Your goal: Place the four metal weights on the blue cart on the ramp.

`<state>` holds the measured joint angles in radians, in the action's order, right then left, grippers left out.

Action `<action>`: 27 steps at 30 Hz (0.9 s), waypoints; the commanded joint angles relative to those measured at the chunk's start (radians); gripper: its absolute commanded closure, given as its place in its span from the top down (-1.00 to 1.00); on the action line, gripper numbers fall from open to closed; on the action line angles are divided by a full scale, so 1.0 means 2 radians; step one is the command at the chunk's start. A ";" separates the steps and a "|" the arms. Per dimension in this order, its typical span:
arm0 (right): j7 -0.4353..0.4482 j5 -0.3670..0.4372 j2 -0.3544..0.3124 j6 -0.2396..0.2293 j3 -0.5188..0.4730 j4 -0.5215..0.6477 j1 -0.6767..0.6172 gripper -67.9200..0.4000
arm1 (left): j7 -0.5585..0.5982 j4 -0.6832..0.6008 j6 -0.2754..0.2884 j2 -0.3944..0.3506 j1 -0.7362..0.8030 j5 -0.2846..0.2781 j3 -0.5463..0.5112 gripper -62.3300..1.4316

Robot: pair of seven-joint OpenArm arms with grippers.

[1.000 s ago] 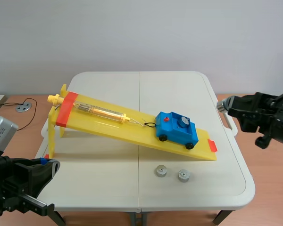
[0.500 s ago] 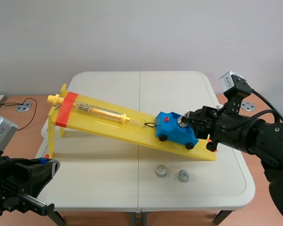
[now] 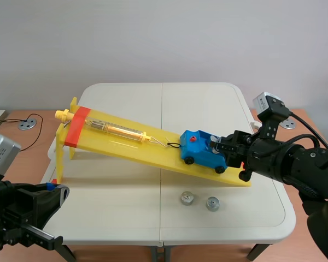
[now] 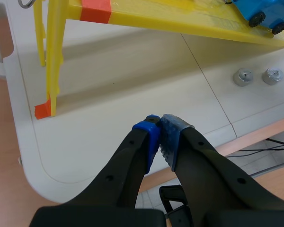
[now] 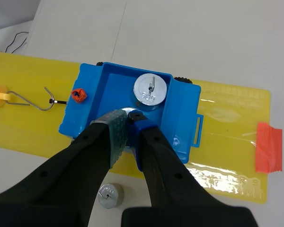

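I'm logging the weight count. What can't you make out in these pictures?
Held weight: right wrist view, mostly hidden by the right hand.
Stamp on the loaded weight: right wrist view, too small to read.
One table weight: right wrist view, behind that hand.

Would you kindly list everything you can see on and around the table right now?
Table: one, white, under everything.
Ramp: one, yellow with orange-red tape, slanting across the table.
Cart: one, blue, near the ramp's low end.
Spring scale: one, clear yellow, lying on the ramp, hooked to the cart.
Metal weights: four, silver; one in the cart, one held low over the cart, two on the table beside the ramp.
Left fingers: two, black, shut, over the table's near edge.
Right fingers: two, black, shut on a weight.
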<state>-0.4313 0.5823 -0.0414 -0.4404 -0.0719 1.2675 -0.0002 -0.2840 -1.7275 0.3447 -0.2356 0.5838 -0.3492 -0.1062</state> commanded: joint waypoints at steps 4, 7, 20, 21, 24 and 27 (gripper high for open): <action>0.069 0.036 -0.007 -0.014 -0.006 0.035 0.042 -0.92 | 0.052 -0.034 0.013 0.003 -0.011 -0.037 -0.005 -0.88; 0.068 0.036 -0.007 -0.014 -0.006 0.035 0.040 -0.72 | 0.052 -0.034 0.013 0.003 -0.012 -0.037 -0.005 -0.88; 0.057 0.039 -0.026 -0.093 -0.035 0.043 0.036 -0.43 | 0.052 -0.034 0.013 0.003 -0.019 -0.037 -0.005 -0.88; 0.056 0.040 -0.032 -0.103 -0.039 0.049 0.032 -0.43 | 0.052 -0.034 0.013 0.003 -0.019 -0.037 -0.005 -0.88; 0.056 0.050 -0.052 -0.120 -0.047 0.070 0.013 -0.43 | 0.051 -0.034 0.013 0.003 -0.019 -0.037 -0.005 -0.88; 0.056 0.053 -0.073 -0.134 -0.054 0.099 -0.013 -0.43 | 0.051 -0.034 0.013 0.003 -0.019 -0.037 -0.005 -0.88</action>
<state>-0.4320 0.5919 -0.1040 -0.6411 -0.1474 1.3155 -0.0429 -0.2840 -1.7275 0.3447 -0.2352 0.5648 -0.3492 -0.1062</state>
